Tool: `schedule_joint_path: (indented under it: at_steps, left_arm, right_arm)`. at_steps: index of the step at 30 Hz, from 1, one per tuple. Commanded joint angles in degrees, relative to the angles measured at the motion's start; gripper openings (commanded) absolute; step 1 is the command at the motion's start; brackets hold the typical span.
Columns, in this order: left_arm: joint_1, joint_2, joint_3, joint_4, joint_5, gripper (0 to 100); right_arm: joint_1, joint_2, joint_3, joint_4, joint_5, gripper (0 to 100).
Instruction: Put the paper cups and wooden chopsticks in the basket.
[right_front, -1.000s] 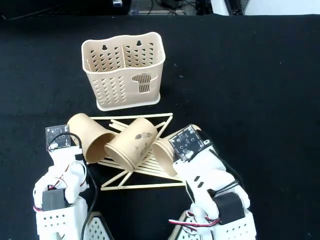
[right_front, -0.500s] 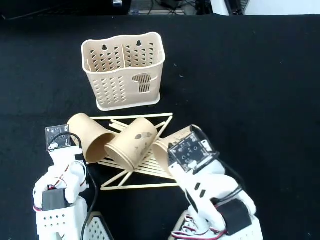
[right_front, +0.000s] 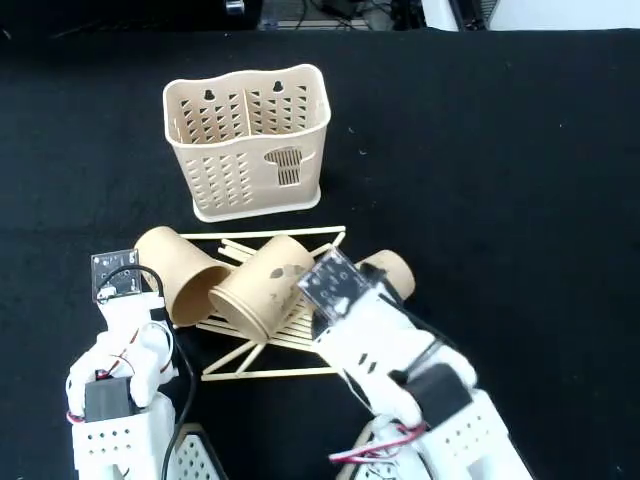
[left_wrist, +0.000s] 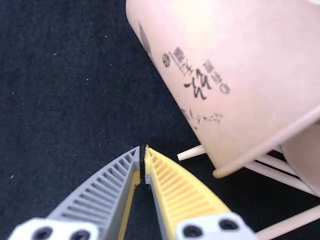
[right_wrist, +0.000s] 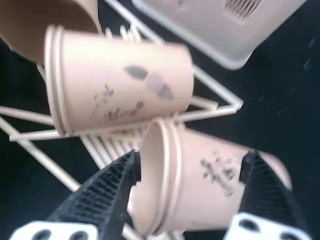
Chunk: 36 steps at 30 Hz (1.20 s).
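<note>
Grasping looks the step in hand: the right gripper (right_wrist: 191, 159), jaws agape, straddles the rightmost paper cup (right_wrist: 215, 172) by the chopsticks (right_front: 268, 373) near the front edge of the table (right_front: 520, 150), and needs closing before lifting to the basket (right_front: 247, 165) behind; the left gripper (left_wrist: 143, 152) sits pinched closed, empty.

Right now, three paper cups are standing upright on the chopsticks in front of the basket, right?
Not quite. The three paper cups are lying on their sides, not standing upright, on the chopsticks in front of the basket. The high view shows it.
</note>
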Motion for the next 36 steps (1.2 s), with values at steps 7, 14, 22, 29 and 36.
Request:
schedule_joint_path:
  at_steps: [7, 14, 22, 29, 36]
  left_arm:
    - [0.3, -0.2, 0.9, -0.8, 0.4, 3]
    - [0.3, -0.2, 0.9, -0.8, 0.4, 3]
    - [0.3, -0.2, 0.9, -0.8, 0.4, 3]
    - [0.3, -0.2, 0.9, -0.8, 0.4, 3]
    - [0.4, -0.2, 0.9, -0.8, 0.4, 3]
  right_arm:
    - [11.1, 7.8, -3.7, -3.2, 0.0, 32.8]
    - [27.0, 2.0, -1.6, -3.0, 12.6, 9.6]
    - [41.1, -12.8, 0.9, -2.9, 17.7, 1.3]
    - [48.3, -19.5, 0.7, -3.5, 17.1, 1.3]
    - [50.3, -10.2, -8.6, -5.5, 8.8, 1.3]
